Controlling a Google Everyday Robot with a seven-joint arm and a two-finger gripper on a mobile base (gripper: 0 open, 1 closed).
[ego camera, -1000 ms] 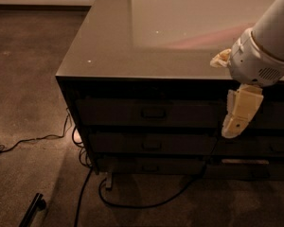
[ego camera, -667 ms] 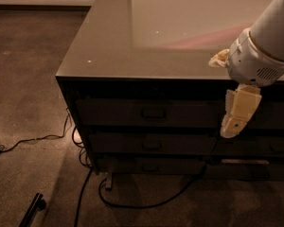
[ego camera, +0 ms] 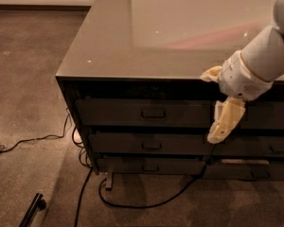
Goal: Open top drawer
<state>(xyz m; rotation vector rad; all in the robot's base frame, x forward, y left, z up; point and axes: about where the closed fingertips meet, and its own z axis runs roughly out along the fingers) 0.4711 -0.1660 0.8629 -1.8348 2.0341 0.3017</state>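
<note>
The top drawer (ego camera: 118, 112) is the uppermost of three stacked dark drawers in the cabinet's front. Its flat front sits flush with the cabinet, so it is closed. A small metal loop handle (ego camera: 153, 112) sits at its centre. My gripper (ego camera: 223, 121), pale yellow on a white wrist, hangs down in front of the drawer front's right end. It is to the right of the handle and apart from it, pointing down towards the second drawer.
The cabinet has a glossy top (ego camera: 180, 27). Two slimmer drawers (ego camera: 151, 145) lie below the top one, and more drawer fronts (ego camera: 270, 148) lie to the right. Black cables (ego camera: 132, 205) trail on the floor by the cabinet's foot. A dark bar (ego camera: 33, 209) lies at the lower left.
My gripper and wrist have moved left and a little down, closer to the top drawer's handle. The drawers have not moved.
</note>
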